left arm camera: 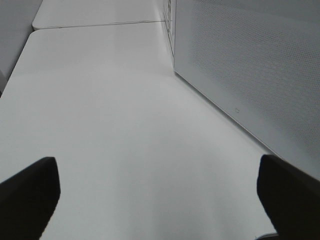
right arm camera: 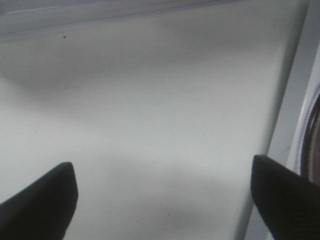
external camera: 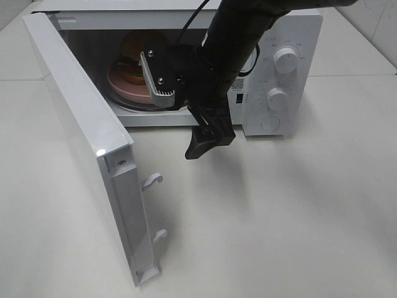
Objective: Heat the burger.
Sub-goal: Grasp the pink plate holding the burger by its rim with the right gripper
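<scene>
1. Small tan-bunned round burger (external camera: 138, 47): on flat pink plate (external camera: 121, 82) inside open white microwave (external camera: 291, 93); probably light, soft, crushable; handle by plate rim.
2. Right hand (right arm camera: 160, 165), left hand (left arm camera: 157, 162): both spread, empty.

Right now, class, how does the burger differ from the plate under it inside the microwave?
The burger is tan-brown; the plate is pink. The burger is domed and tall, the plate flat. The burger is narrower than the plate. Both are round and sit in the open microwave.
</scene>
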